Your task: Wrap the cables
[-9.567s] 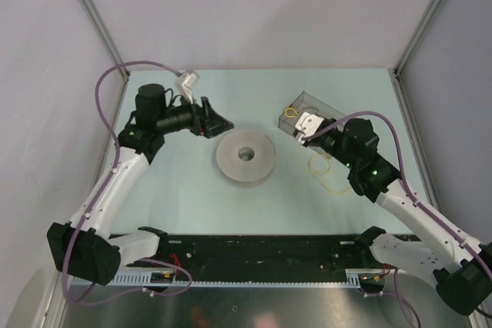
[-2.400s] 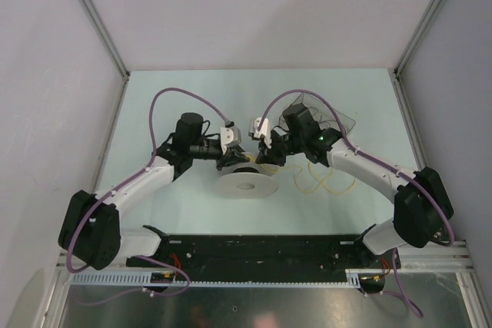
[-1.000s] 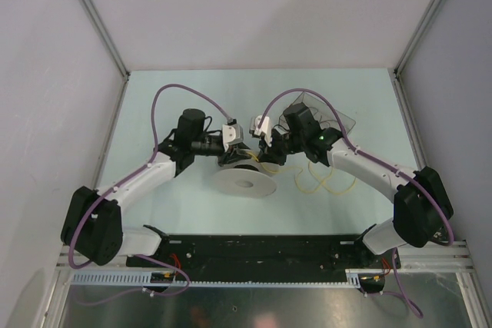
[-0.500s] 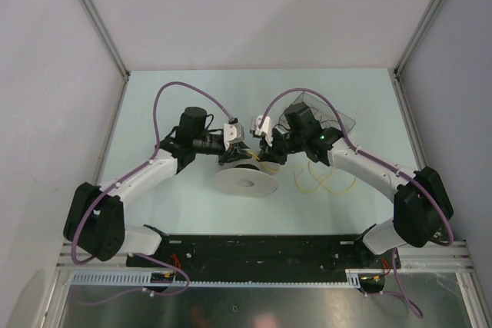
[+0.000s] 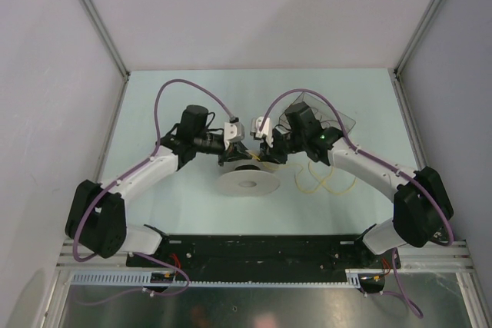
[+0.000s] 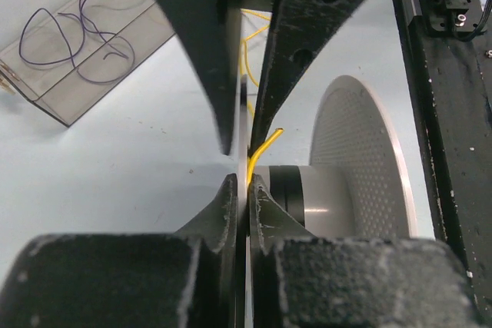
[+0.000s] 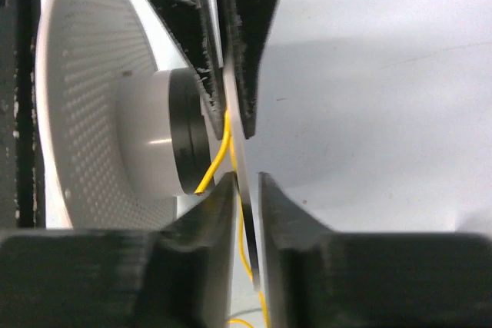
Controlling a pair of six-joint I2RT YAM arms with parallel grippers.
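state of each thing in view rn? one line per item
left pincer: shut on the yellow cable
right pincer: nearly shut around the yellow cable
yellow cable: end at the spool hub, the rest in loose loops on the table
spool: tilted, not wound
clear box: on the table, purple wire inside

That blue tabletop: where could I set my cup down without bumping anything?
Bare tabletop lies along the back wall, and in front of the spool. The middle is crowded: the left gripper and right gripper meet over the spool, with the yellow cable and a clear box to the right.
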